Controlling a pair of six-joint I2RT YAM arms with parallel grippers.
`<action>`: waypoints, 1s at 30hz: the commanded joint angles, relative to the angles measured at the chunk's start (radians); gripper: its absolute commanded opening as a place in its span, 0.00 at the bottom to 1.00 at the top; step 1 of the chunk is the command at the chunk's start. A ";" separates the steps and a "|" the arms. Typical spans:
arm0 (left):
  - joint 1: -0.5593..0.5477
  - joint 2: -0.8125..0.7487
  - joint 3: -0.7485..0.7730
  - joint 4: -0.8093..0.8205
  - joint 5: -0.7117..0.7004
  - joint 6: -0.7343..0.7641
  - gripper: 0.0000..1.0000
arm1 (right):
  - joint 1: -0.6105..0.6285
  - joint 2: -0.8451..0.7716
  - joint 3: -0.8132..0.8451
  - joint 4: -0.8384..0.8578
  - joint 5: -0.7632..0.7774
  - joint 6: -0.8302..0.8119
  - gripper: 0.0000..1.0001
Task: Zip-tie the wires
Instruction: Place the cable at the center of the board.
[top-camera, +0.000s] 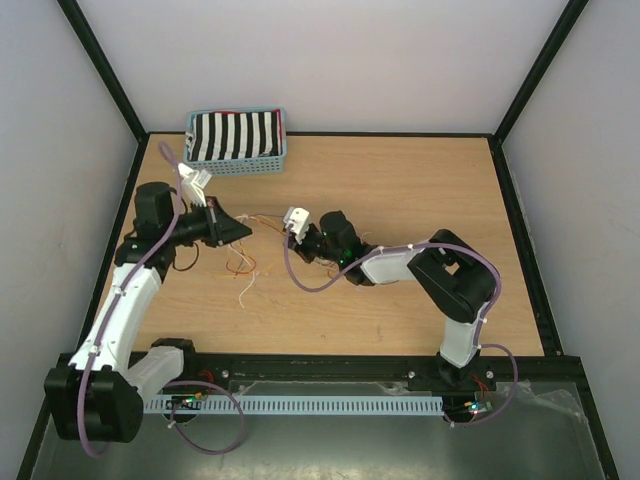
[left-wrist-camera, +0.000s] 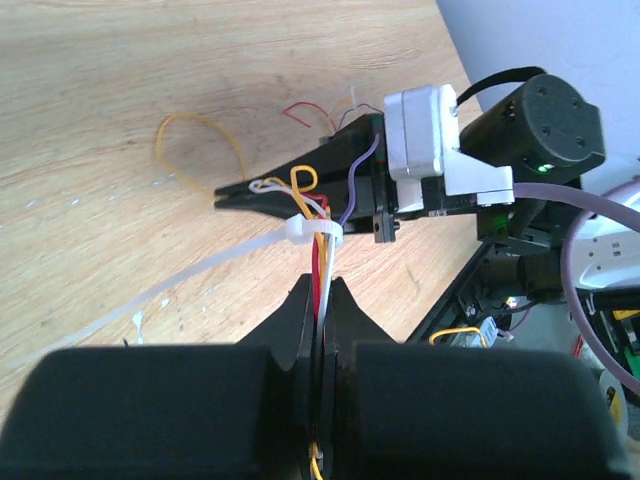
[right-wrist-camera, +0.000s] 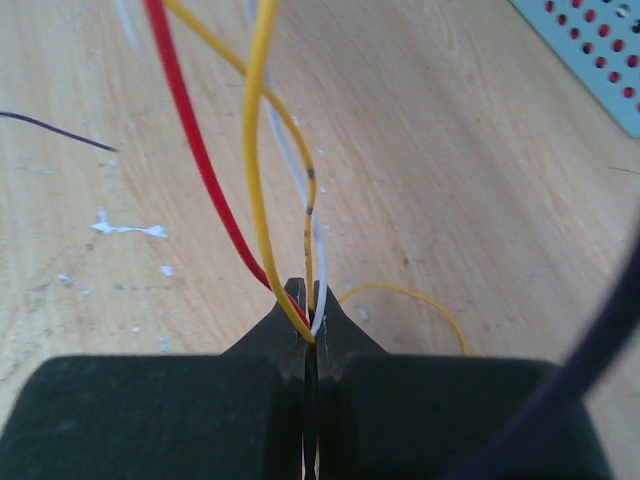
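Observation:
The wires (left-wrist-camera: 322, 262), thin red, yellow and white strands, run as one bundle between my two grippers above the wooden table (top-camera: 400, 200). My left gripper (left-wrist-camera: 320, 286) is shut on one end of the bundle. A white zip tie (left-wrist-camera: 300, 231) is looped round the strands just beyond its tips, and its pale tail (left-wrist-camera: 150, 295) trails left over the wood. My right gripper (right-wrist-camera: 308, 292) is shut on the wires (right-wrist-camera: 205, 160) too. In the left wrist view its tips (left-wrist-camera: 228, 194) pinch the bundle past the tie. From above, the left gripper (top-camera: 243, 229) and right gripper (top-camera: 282, 226) face each other.
A blue perforated basket (top-camera: 240, 163) holding a black-and-white striped cloth stands at the back left. Loose wire ends (top-camera: 240, 268) lie on the wood below the grippers, and an orange loop (left-wrist-camera: 200, 125) rests flat. Lilac arm cables (top-camera: 300, 278) sag beside the right wrist.

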 joint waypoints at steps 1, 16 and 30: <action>0.063 0.022 0.056 -0.173 0.055 0.037 0.00 | 0.000 -0.046 0.077 -0.187 0.151 -0.138 0.00; 0.122 0.233 -0.092 -0.182 0.067 -0.044 0.00 | -0.004 0.024 0.218 -0.442 0.316 -0.315 0.00; 0.041 0.371 -0.183 -0.060 -0.112 -0.119 0.00 | -0.004 0.026 0.186 -0.597 0.321 -0.442 0.30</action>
